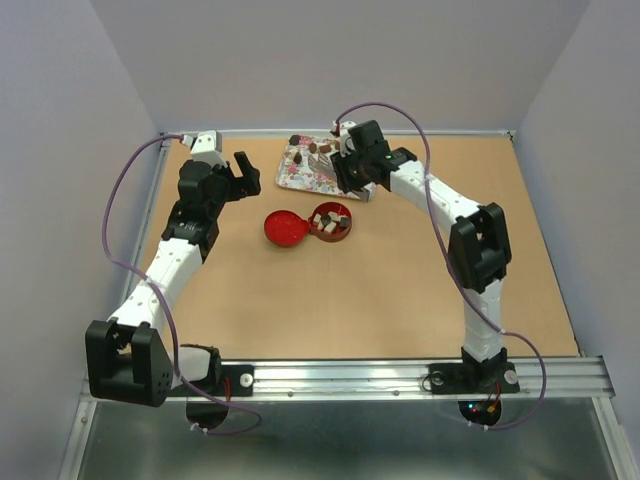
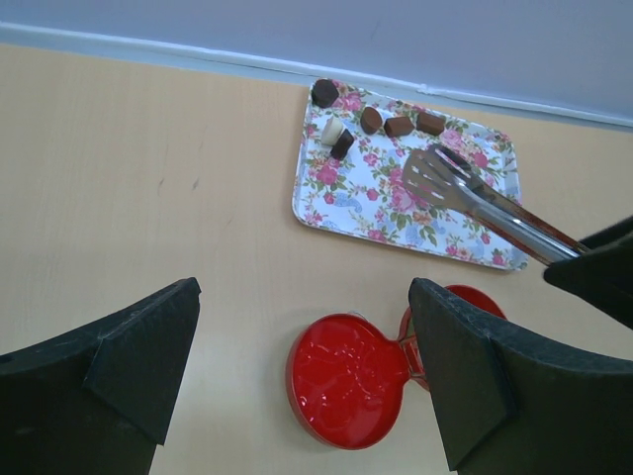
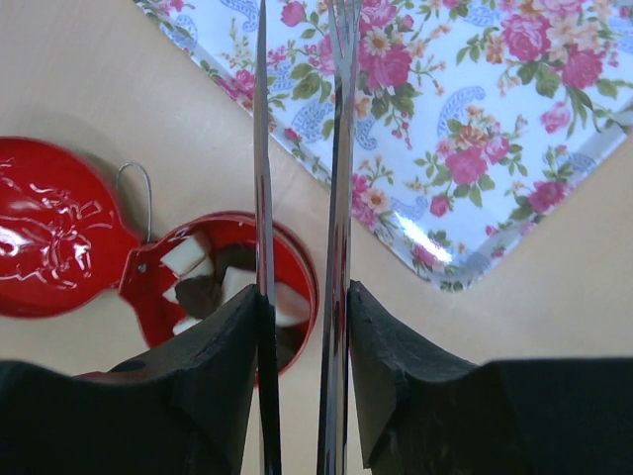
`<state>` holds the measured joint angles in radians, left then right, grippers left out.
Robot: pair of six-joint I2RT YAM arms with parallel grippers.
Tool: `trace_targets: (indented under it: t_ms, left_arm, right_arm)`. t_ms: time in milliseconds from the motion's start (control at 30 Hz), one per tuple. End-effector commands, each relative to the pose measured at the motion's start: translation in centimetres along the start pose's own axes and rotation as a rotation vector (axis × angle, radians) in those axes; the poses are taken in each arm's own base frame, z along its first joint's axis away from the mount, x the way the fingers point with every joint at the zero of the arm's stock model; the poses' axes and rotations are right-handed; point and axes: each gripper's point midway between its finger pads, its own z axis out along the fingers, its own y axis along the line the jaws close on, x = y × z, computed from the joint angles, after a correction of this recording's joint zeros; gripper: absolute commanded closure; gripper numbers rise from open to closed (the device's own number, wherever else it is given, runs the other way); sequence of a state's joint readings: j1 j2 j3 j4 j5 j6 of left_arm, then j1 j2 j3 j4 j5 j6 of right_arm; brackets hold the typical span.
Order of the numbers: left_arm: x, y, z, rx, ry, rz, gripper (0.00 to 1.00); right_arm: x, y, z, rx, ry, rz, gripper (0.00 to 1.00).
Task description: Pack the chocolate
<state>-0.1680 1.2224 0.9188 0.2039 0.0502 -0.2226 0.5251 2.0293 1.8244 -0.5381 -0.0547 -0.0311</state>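
Several chocolate pieces point(image 2: 372, 120), dark brown, reddish-brown and cream, lie at the far end of the pink-flowered tray point(image 2: 356, 193). More pieces point(image 3: 203, 289) lie in the round red tin point(image 1: 331, 222), whose hinged lid point(image 2: 346, 379) lies open to its left. My right gripper point(image 3: 302, 302) is shut on the metal tongs point(image 3: 339, 148), their tips over the tray and holding nothing. The tongs also show in the left wrist view point(image 2: 475, 196). My left gripper point(image 2: 297, 371) is open and empty above the tin's lid.
The flowered tray point(image 1: 318, 168) sits at the back centre of the brown table, the tin just in front of it. Grey walls close the back and sides. A metal rail point(image 1: 400, 375) runs along the near edge.
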Motion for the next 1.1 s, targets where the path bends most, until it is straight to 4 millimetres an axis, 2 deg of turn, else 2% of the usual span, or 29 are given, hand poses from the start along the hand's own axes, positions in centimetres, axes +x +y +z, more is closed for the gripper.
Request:
trace_targets:
  t_ms: [0,33,67,167,267,400,633,867,1067]
  left_arm:
    - [-4.1,-1.2,-0.9,0.034,-0.107,0.001,0.01]
    - [-4.2,-1.2,-0.9,0.033,-0.109,0.001,0.01]
    - [-4.1,-1.1,-0.9,0.032,-0.104,0.002,0.01]
    - [-4.0,-1.1,-0.7,0.032,-0.103,0.001,0.01]
    - [-3.9,-1.0,-0.7,0.026,-0.101,0.002,0.01]
    - [-3.9,-0.9,-0.7,0.023,-0.102,0.003,0.01]
    - [-3.7,-0.9,-0.5,0.024,-0.095,0.003,0.01]
    - [-3.6,-0.8,-0.4,0.018,-0.095,0.008,0.01]
    - [-3.7,-0.7,-0.2,0.013,-0.095,0.007,0.01]
  right_arm:
    - [-4.8,0.9,1.0,-0.043,-0.133,-0.048,0.56]
    - [-5.5,1.0,1.2,-0.046,-0.148,-0.052,0.55]
    - [-5.0,0.9,2.3,-0.046,-0.131,-0.057,0.55]
    - [-4.8,0.8,4.1,-0.046,-0.124,-0.059,0.55]
    - [-5.0,0.6,5.0,-0.039,-0.128,-0.062,0.54]
    - [-4.4,0.5,6.8,-0.041,-0.112,-0.068,0.53]
    - [-4.1,-0.1,8.7,-0.013,-0.105,-0.082,0.53]
    - [-3.8,0.2,10.2,-0.038,-0.101,-0.097,0.53]
    - [-3.7,0.5,10.7,-0.061,-0.103,-0.106,0.53]
